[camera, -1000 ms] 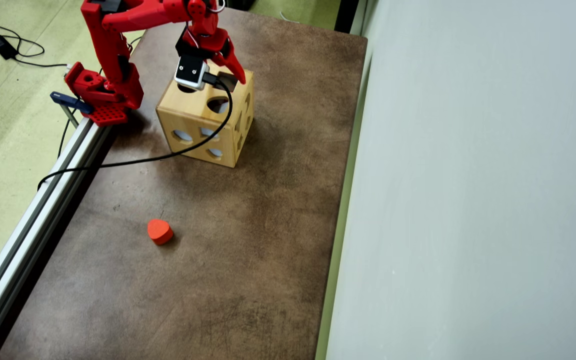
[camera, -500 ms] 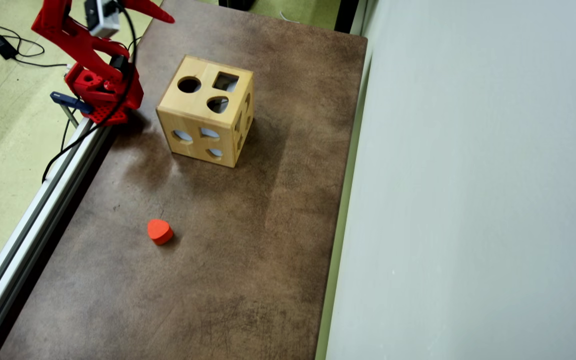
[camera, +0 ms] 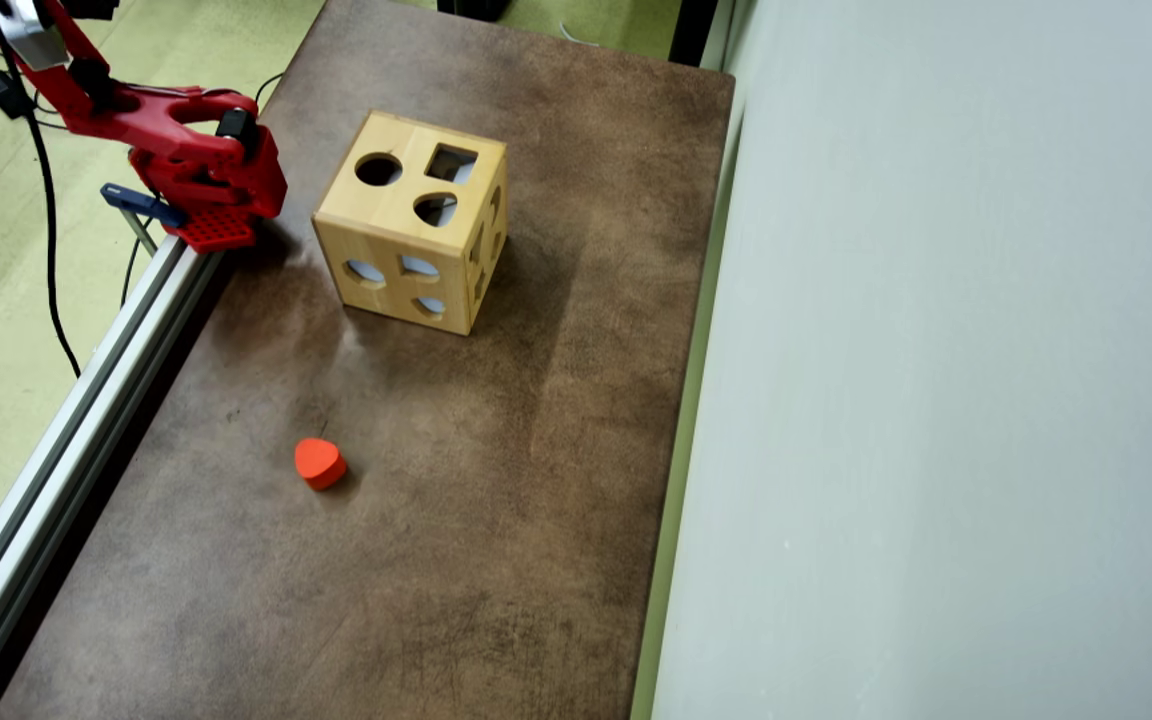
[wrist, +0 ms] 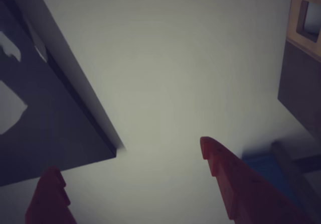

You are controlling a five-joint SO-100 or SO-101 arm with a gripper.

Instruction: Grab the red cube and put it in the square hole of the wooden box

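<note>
While the wrist view looks mostly at a pale wall, the red end effector [wrist: 133, 156] shows its two fingers spread apart with nothing between them. Seen from overhead, a red block [camera: 319, 463], rounded and heart-like, lies on the brown worktop [camera: 496, 520], well apart from the wooden box [camera: 414, 222] whose square hole [camera: 451, 163] faces up.

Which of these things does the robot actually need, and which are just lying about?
Needed:
red block
wooden box with its square hole
gripper, open and empty

Just there:
blue clamp
black cables
metal rail
</note>
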